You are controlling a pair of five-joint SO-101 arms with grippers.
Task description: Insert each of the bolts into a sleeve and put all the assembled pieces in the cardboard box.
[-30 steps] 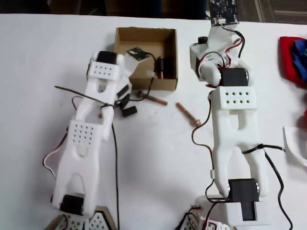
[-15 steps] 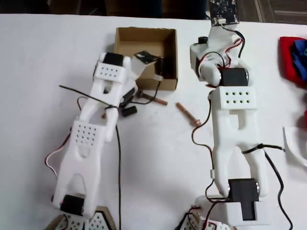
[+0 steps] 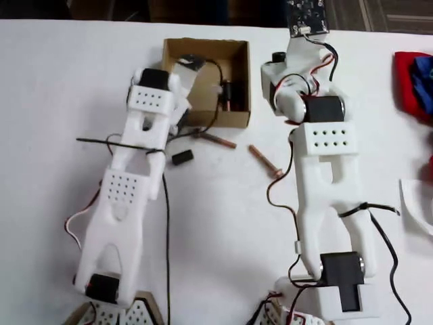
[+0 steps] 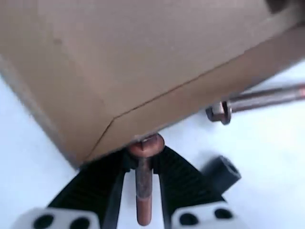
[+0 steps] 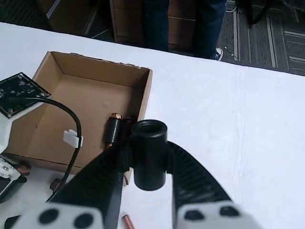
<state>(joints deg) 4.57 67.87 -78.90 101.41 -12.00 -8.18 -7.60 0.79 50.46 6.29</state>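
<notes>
My left gripper [image 4: 144, 160] is shut on a copper bolt [image 4: 143, 186], its head right against the near outer wall of the cardboard box [image 4: 119, 71]. In the high view that arm's wrist [image 3: 157, 101] sits at the box's [image 3: 206, 46] near-left corner. My right gripper [image 5: 148, 150] is shut on a black sleeve [image 5: 149, 164], held upright above the table just right of the box [image 5: 95, 86]. One assembled piece [image 5: 114, 130] lies inside the box [image 3: 226, 95]. Two loose bolts [image 3: 216, 139] [image 3: 265, 161] and a black sleeve [image 3: 181, 157] lie on the table before the box.
A red and blue cloth [image 3: 413, 74] and a white object [image 3: 416, 203] lie at the table's right edge. The left arm's cable [image 3: 213, 88] hangs over the box. The white table stretches open at the far left.
The left arm's wrist has swung left and back over the box's near-left corner with the bolt. The right arm has shifted slightly left with its sleeve.
</notes>
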